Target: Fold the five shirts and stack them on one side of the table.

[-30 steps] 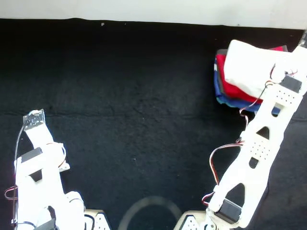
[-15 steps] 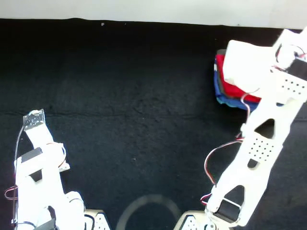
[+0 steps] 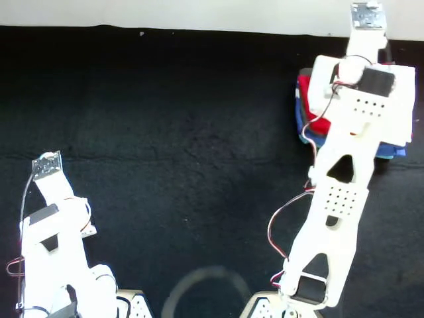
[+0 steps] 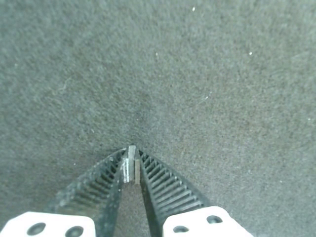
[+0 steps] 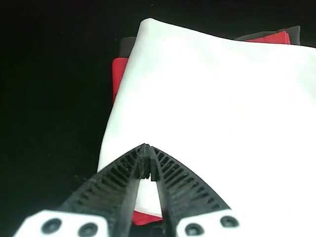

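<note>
A stack of folded shirts lies at the far right of the black table. A white shirt (image 5: pixel 222 98) is on top, a red one (image 5: pixel 117 74) sits under it, and a dark one (image 5: pixel 126 45) peeks out at the far corner. From above, the white shirt (image 3: pixel 322 78), a red edge (image 3: pixel 305 93) and a blue edge (image 3: pixel 392 152) show around the right arm (image 3: pixel 354 126), which stretches over the stack. My right gripper (image 5: pixel 147 166) is shut with nothing in it, just above the white shirt. My left gripper (image 4: pixel 131 157) is shut, empty, low over bare cloth at the near left.
The black table cloth (image 3: pixel 192 132) spreads across the middle and left. A pale wall strip (image 3: pixel 199 13) runs along the far edge. The left arm (image 3: pixel 53 232) sits folded at the near left corner.
The right arm has swung left and stretched toward the far edge, now covering most of the stack. The white shirt stays on the pile. The left arm has not moved.
</note>
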You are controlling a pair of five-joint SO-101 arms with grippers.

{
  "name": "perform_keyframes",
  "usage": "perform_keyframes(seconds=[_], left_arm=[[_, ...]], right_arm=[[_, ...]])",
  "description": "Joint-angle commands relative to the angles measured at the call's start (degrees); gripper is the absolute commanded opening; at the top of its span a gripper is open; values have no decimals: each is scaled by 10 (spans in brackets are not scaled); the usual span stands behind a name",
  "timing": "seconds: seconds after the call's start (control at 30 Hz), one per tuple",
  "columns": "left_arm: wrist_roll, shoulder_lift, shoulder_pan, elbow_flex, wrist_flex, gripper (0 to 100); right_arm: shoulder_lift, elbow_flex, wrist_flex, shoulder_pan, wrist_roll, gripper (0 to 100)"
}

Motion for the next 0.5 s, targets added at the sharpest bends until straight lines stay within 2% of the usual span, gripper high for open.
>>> perform_keyframes(seconds=[0.0, 0.13, 0.3, 0.47], left_arm=[[-3, -7, -1, 1, -11, 10], [-3, -7, -1, 1, -11, 10], [-3, -7, -1, 1, -11, 10], [-2, -7, -1, 1, -11, 10]], right_arm=[[-44, 29, 8, -3, 49, 7], [-49, 129, 8, 9, 67, 7], [-49, 178, 8, 27, 73, 7], [-49, 211, 8, 64, 140, 7]])
